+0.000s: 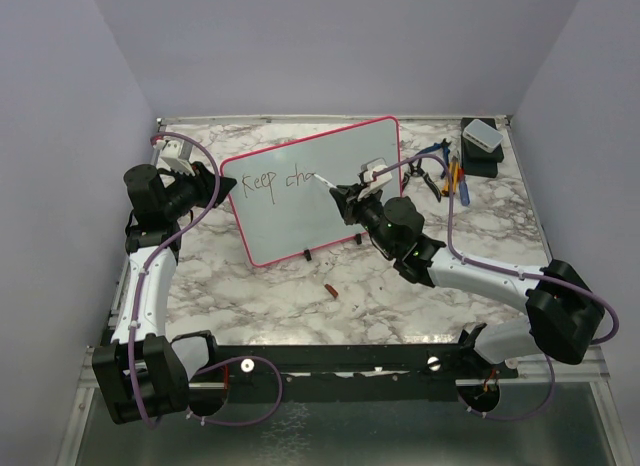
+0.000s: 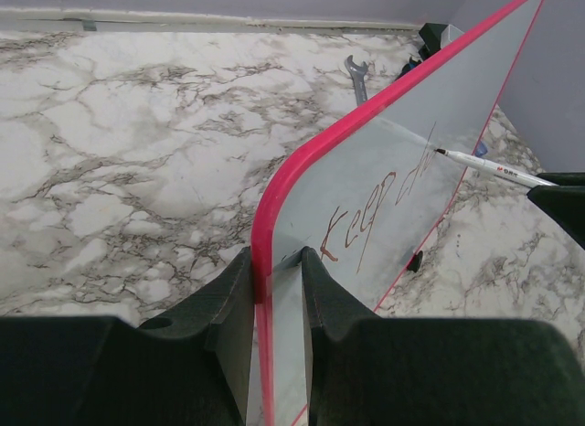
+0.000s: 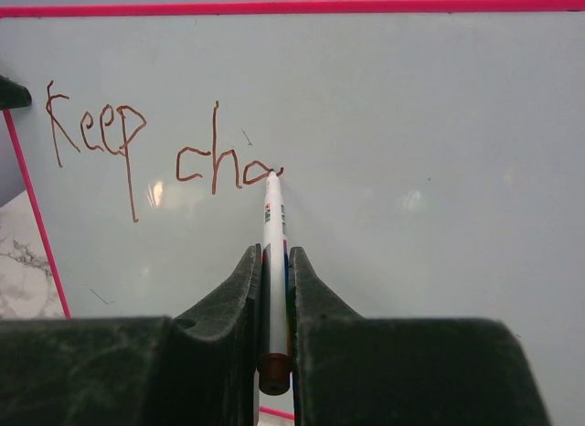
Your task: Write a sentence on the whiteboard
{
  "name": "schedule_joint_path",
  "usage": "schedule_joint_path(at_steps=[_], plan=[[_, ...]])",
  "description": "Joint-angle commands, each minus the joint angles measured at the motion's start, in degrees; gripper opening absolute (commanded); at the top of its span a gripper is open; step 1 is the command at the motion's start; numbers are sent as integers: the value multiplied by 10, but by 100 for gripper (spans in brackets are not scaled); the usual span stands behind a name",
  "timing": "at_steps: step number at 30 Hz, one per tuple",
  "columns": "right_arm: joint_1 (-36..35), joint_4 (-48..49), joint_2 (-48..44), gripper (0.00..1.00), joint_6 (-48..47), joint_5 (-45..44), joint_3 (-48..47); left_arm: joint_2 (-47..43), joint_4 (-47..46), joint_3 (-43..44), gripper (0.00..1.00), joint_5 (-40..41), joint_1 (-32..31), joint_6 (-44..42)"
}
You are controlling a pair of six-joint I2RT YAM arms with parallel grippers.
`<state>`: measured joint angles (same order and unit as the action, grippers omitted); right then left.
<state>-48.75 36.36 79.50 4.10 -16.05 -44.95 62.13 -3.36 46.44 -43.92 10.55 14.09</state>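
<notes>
R gripper (image 3: 274, 258) pins marker (image 3: 272, 220) – tip on whiteboard (image 3: 420, 97), sentence (image 3: 137, 147) reads "Keep cha".

We are in a robot lab cell: a marble-patterned table (image 1: 250, 296), plain pale walls (image 1: 60, 136) boxing it in, hand tools (image 1: 447, 176) in a corner.

The left arm (image 1: 150, 276) rises beside the left edge of the whiteboard (image 1: 300, 221), elbow bent, and the left fingers (image 2: 228, 303) pinch that edge from both faces. The right arm (image 1: 480, 276) reaches low toward the whiteboard's front, with the right fingers (image 3: 233, 293) closed tight around a marker (image 3: 272, 220).
</notes>
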Motion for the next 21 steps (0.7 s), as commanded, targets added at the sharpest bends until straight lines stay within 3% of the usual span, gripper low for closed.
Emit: schedule_joint_path(at_steps=[1, 21], plan=[[5, -11, 1, 1, -2, -32, 6, -3, 13, -9, 11, 0, 1, -7], [5, -23, -10, 1, 25, -40, 37, -4, 13, -9, 11, 1, 1, -7]])
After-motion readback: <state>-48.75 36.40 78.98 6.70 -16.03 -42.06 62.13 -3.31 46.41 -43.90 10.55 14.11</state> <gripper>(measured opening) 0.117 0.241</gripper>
